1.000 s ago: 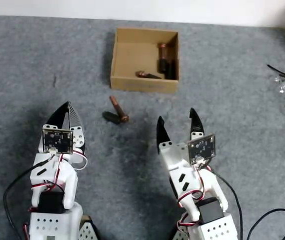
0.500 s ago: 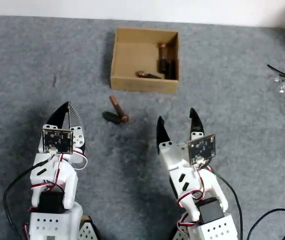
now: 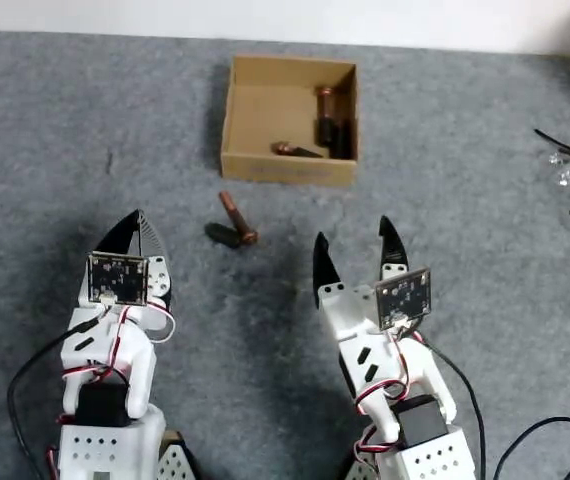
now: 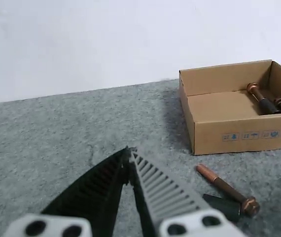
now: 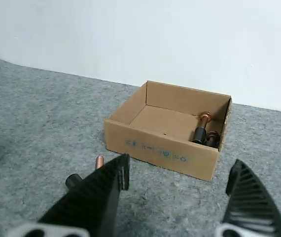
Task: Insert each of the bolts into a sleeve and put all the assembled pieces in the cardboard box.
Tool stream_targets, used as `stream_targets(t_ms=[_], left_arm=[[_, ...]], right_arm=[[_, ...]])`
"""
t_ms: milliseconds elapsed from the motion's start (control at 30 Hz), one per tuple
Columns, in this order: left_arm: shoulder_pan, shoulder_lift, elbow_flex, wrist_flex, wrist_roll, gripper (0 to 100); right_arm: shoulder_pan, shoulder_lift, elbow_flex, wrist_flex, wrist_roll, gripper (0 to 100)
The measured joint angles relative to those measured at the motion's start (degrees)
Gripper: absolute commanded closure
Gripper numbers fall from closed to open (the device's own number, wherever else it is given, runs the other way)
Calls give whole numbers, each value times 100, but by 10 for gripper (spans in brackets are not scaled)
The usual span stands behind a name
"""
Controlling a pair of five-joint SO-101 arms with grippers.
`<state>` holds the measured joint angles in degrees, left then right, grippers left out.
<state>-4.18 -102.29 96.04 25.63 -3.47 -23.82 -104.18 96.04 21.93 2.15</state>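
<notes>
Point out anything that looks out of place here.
One bolt and a black sleeve lie loose and unjoined just outside the cardboard box, while assembled pieces sit inside it. Nothing looks spilled or damaged.
</notes>
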Motion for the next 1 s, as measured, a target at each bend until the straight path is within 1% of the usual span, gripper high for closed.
stream_targets(t_ms=[167,367,433,533,567,600,700,800,900,1000], left_arm=[[-290,0,0,0,-35,993],[-308,0,0,0,-35,993],[-255,0,0,35,-35,993],[53,0,0,132,-35,993],[123,0,0,167,-35,993],[132,0,0,176,-35,993],[114,0,0,176,-35,993],[158,0,0,176,-35,993],[158,0,0,176,-35,993],[158,0,0,176,-35,993]], right_arm=[[0,0,0,0,0,707],[0,0,0,0,0,717],[35,0,0,9,0,776],[167,0,0,299,0,902],[114,0,0,422,0,932],[79,0,0,545,0,938],[-220,0,0,941,0,915],[-325,0,0,1152,35,863],[-343,0,0,1169,422,841],[-369,0,-9,1240,536,841]])
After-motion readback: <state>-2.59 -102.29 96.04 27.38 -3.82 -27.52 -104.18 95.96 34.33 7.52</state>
